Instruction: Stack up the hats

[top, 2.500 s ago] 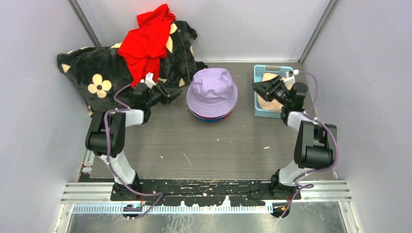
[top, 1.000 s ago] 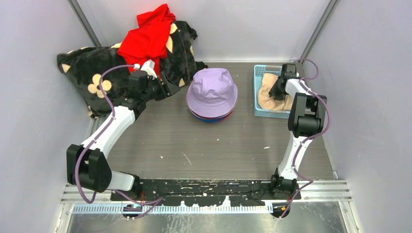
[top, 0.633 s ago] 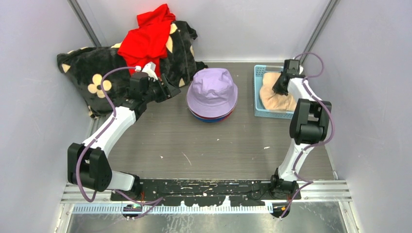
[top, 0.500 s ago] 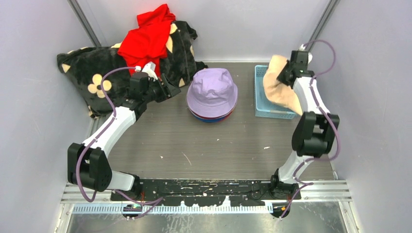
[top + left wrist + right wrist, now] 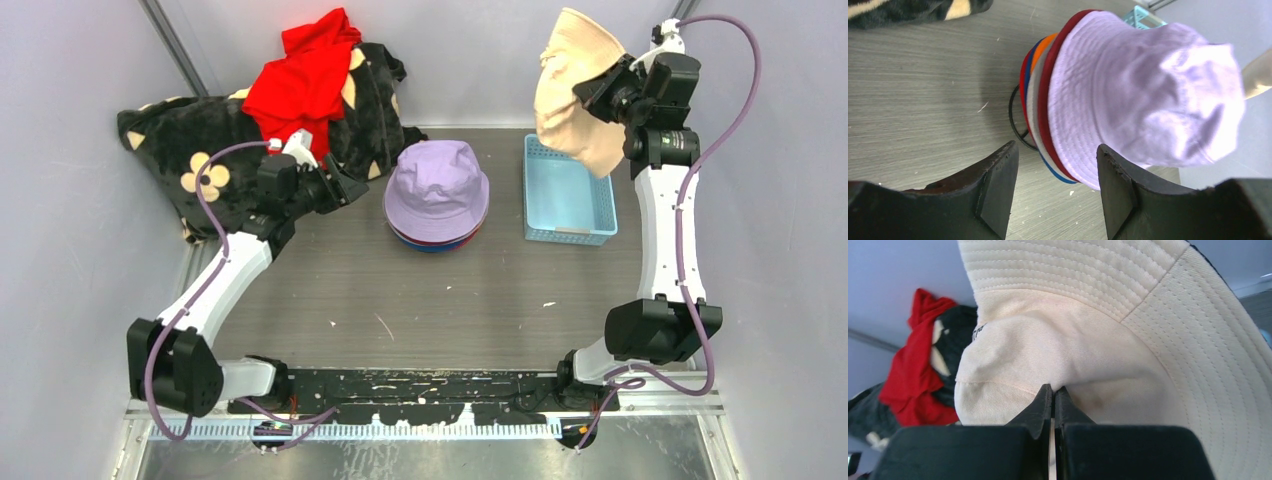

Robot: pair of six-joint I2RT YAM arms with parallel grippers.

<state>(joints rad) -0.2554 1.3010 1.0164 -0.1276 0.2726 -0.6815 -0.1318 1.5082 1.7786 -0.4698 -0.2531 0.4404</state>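
From the overhead camera, the right gripper [image 5: 592, 97] is high over the far right of the grey wood-grain table [image 5: 420, 300]. Its fingers are pressed together on a fold of the cream fabric bucket hat [image 5: 565, 80], which hangs in the air above the far end of the light blue plastic basket [image 5: 566, 205], clear of it. Left of the basket, in the middle of the table's far half, sits the stack of hats [image 5: 437, 238], topped by a lilac fabric bucket hat [image 5: 437, 180] with red and blue brims showing at its near edge. The left gripper [image 5: 350, 186] hovers just left of that stack, fingers spread and nothing between them. Beyond it, in the far left corner, lies the black blanket with cream flowers [image 5: 180, 140], a bright red garment [image 5: 300, 85] draped over it. In the left wrist camera the two black fingers [image 5: 998, 190] stand wide apart, framing the stack: the lilac crown on top, then red, orange, pale and blue brims, and a thin black ring [image 5: 1014, 120] on the table at its base. In the right wrist camera the fingertips [image 5: 1044, 401] pinch cream cloth tightly on the crown, the stitched brim spreading up and to the right, with the red garment and the blanket in the background
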